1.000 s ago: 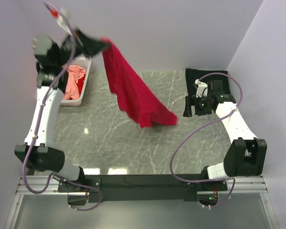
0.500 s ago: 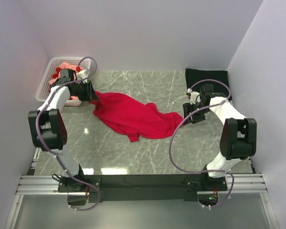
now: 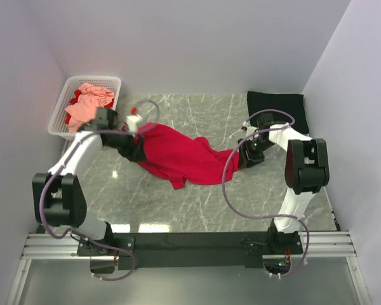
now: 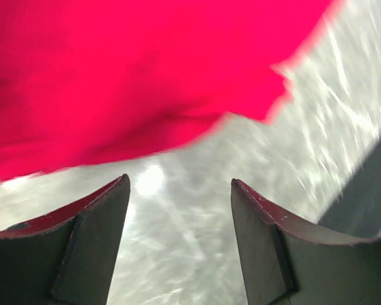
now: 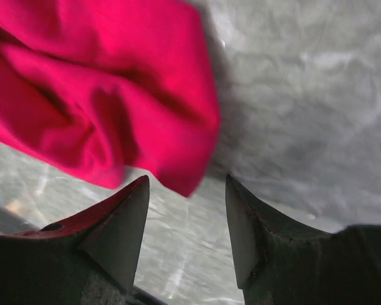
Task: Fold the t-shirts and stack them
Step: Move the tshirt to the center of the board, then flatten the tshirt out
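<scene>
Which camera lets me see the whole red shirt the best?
The top external view: almost the whole red shirt lies crumpled on the table. Both wrist views show only a close-up edge of it, blurry in the left one.

Nothing legible shows in any view. The red shirt (image 3: 178, 155), the black shirt (image 3: 276, 103) and the pink shirt (image 3: 89, 98) show no print or tag that can be read, and the white basket (image 3: 94, 78) and the marbled surface (image 3: 197, 197) carry no lettering, number or sign.
</scene>
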